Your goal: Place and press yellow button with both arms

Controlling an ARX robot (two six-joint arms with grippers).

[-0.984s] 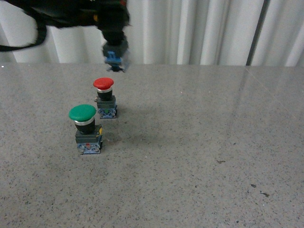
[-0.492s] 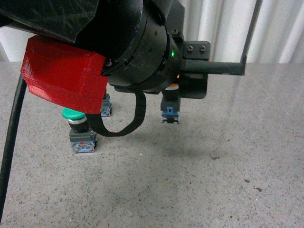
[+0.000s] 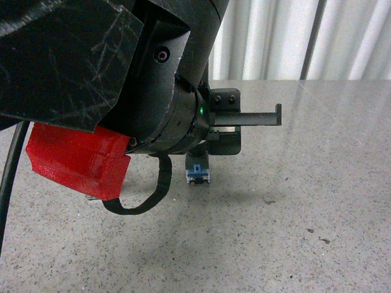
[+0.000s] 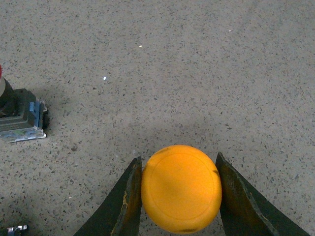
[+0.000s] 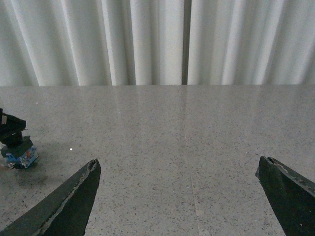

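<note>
L claw (image 4: 178,157) clamps yellow button (image 4: 181,189) by cap; R claw (image 5: 178,161) spread wide, w/ nothing held.

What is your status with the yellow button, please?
Left gripper shut on yellow button, at its cap. Right gripper open, empty. Another button aside, not in the way.

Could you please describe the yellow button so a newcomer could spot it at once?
Find the bulky black left arm filling the front view; just under it hangs a small blue-grey block base. That is the yellow button, clamped in the left pincer. Unlike the other button standing free on the speckled table, it has a wide orange-yellow cap.
</note>
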